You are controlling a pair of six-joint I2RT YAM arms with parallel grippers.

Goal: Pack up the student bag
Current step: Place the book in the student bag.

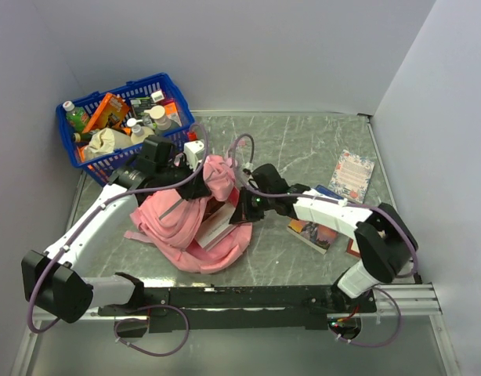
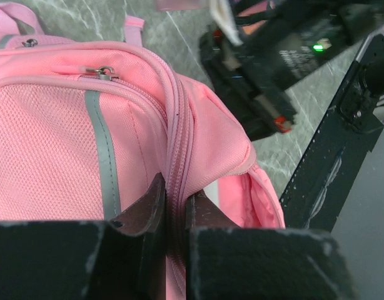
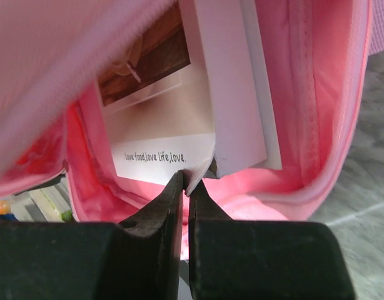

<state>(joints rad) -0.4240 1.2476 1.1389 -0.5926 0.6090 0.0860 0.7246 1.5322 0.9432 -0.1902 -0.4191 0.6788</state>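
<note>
The student bag (image 1: pixel 182 227), pink with a grey stripe (image 2: pixel 103 150), lies crumpled at the table's middle left. My left gripper (image 1: pixel 203 185) is shut on the bag's zipper edge (image 2: pixel 176 144) and holds the opening up; in the left wrist view the left gripper (image 2: pixel 174 195) pinches the fabric. My right gripper (image 1: pixel 240 210) reaches into the opening. In the right wrist view the right gripper (image 3: pixel 191 181) is shut on the corner of a white book (image 3: pixel 173 134) printed "Love food, love life, love." The book sits inside the pink lining (image 3: pixel 320 100).
A blue plastic basket (image 1: pixel 158 79) with bottles and packets stands at the back left. Books lie on the table to the right: one patterned (image 1: pixel 352 174) near the wall and another (image 1: pixel 312 233) under the right arm. Walls close in on three sides.
</note>
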